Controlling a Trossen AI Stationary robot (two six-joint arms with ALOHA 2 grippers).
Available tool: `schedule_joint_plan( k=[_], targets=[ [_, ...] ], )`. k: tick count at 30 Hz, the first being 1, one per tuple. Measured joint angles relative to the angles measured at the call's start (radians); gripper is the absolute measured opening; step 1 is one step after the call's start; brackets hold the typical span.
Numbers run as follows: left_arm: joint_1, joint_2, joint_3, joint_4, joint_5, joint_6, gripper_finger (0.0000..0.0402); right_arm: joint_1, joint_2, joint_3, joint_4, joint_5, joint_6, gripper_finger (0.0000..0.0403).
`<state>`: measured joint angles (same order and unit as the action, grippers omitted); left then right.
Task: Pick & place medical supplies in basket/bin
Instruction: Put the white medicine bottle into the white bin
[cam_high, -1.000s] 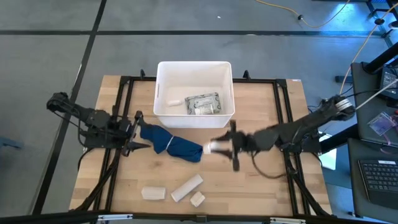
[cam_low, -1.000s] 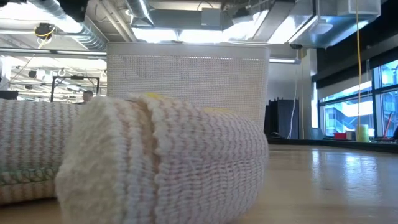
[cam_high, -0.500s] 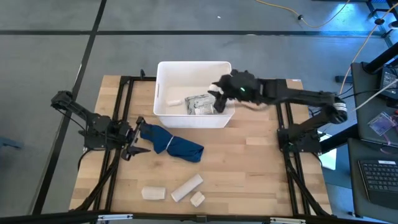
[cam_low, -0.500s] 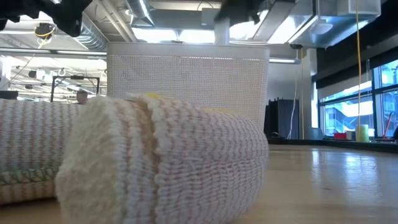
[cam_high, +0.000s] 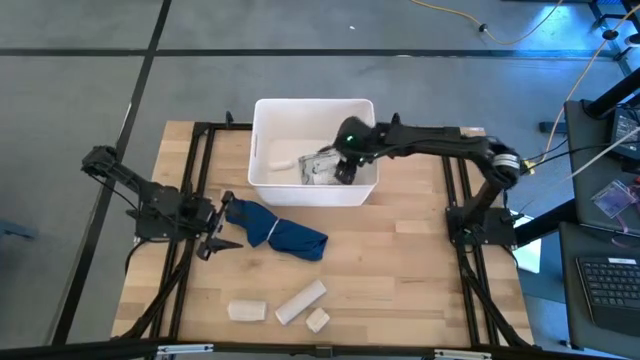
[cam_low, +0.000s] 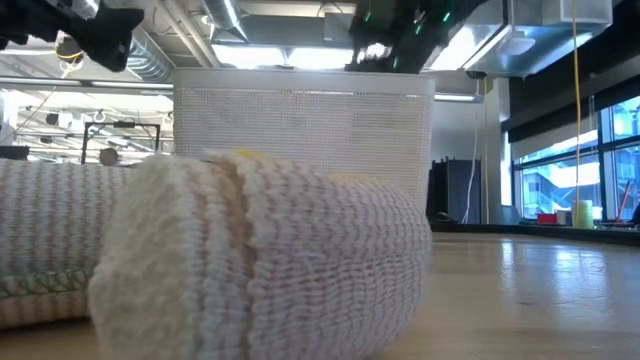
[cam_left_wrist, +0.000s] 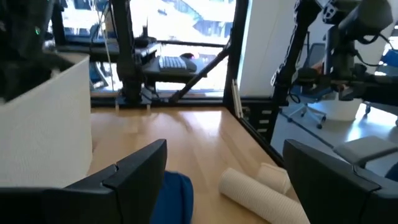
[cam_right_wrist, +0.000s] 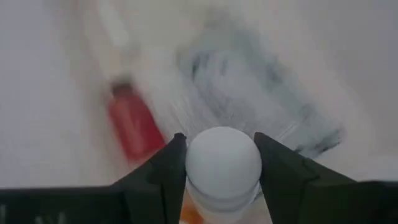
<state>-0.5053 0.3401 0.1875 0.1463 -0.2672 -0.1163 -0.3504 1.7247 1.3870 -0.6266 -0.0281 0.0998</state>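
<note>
- White plastic bin (cam_high: 262, 180) stands at the far middle of the wooden tabletop (cam_high: 400, 260), its tall walls filling the background of the low view behind the bandage rolls.
- Right gripper (cam_high: 345, 168) reaches over the bin's right half, its arm stretched in from the right side of the tabletop.
- In the right wrist view that gripper's two dark fingers (cam_right_wrist: 163, 177) are closed on a small white vial (cam_right_wrist: 222, 165), pressing it from both sides, with a trace of orange showing at its lower end.
- Below the held vial, inside the bin, lie a grey dotted flat packet (cam_high: 318, 168) and a blurred red-orange item (cam_right_wrist: 134, 124); a pale elongated item (cam_high: 282, 161) lies to the packet's left.
- Left gripper (cam_high: 218, 233) sits at the left of the tabletop, jaws spread wide and empty, just beside the dark blue cloth (cam_high: 280, 232).
- The cloth lies crumpled in front of the bin, apart from it.
- Three beige bandage pieces rest near the front edge: a block (cam_high: 246, 311), a longer roll (cam_high: 301, 300) and a small piece (cam_high: 318, 320).
- From the low view, a knitted beige roll (cam_low: 260, 260) lies very close to the camera.
</note>
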Motion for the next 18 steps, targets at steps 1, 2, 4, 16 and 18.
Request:
schedule_joint_plan(
  k=[1,2,4,16,18],
  targets=[
    [0.000,0.000,0.000,-0.008,0.000,-0.014,0.0311,0.000,0.020,-0.006,-0.017,-0.009,0.005,0.0163],
    [0.000,0.000,0.000,-0.010,0.000,-0.022,0.0311,0.000,0.027,-0.010,-0.033,-0.022,0.004,0.0163],
    [0.000,0.000,0.000,-0.013,0.000,-0.027,0.0311,0.000,0.026,-0.001,-0.013,-0.032,0.004,0.0163],
    [0.000,0.000,0.000,-0.049,0.000,-0.075,0.0311,-0.003,0.059,-0.003,-0.063,-0.031,-0.005,0.0163],
    [0.000,0.000,0.000,-0.055,0.000,-0.089,0.0311,-0.003,0.057,-0.002,-0.057,-0.031,-0.027,0.0163]
  ],
)
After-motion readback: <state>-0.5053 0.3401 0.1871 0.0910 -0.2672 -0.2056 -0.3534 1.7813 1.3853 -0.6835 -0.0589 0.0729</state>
